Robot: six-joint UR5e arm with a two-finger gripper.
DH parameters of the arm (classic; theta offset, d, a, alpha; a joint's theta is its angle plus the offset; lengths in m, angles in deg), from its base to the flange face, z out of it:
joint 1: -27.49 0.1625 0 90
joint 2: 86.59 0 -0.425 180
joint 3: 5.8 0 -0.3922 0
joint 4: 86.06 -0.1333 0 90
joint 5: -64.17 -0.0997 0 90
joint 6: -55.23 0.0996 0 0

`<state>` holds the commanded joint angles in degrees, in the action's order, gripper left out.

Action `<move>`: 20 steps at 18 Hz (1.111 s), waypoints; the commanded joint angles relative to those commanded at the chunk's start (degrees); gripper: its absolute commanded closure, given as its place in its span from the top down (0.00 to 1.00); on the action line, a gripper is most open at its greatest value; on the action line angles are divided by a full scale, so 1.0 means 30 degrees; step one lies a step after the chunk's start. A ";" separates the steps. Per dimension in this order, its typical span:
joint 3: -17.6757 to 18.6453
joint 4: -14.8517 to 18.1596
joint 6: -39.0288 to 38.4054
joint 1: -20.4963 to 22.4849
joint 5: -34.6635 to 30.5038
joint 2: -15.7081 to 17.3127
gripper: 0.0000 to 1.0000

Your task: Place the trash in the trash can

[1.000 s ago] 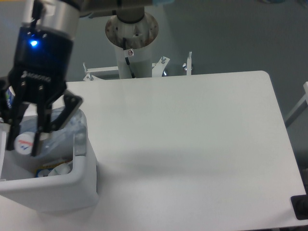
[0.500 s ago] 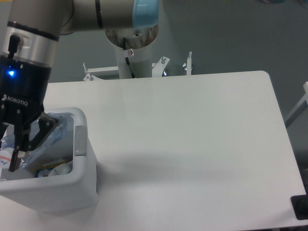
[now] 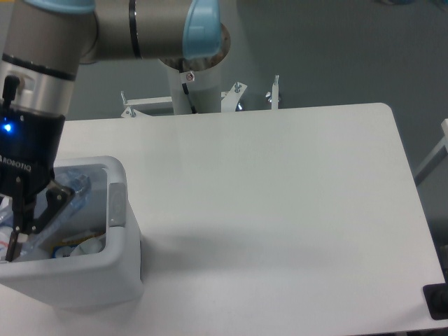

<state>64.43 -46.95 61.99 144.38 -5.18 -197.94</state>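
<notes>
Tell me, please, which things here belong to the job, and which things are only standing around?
Belong to the job:
- gripper, held above the bin
- clear plastic bottle, held in the gripper above the bin
- white trash can

Only around:
- white table
- robot base column

We can read only one marking: white capitals "ROBOTIQ" on the black body of the gripper [image 3: 19,234], at the picture's left edge, just above the trash can [image 3: 119,273]. We find no other legible text, number or sign.
</notes>
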 joint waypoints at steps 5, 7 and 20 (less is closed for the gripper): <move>0.0818 0.0000 0.0059 0.0000 -0.0029 0.0057 0.52; 0.0996 0.0000 0.0233 0.0000 -0.0029 0.0087 0.87; 0.0996 0.0029 0.0235 0.1640 -0.2951 0.0409 1.00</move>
<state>67.41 -46.86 62.70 149.30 -14.03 -196.71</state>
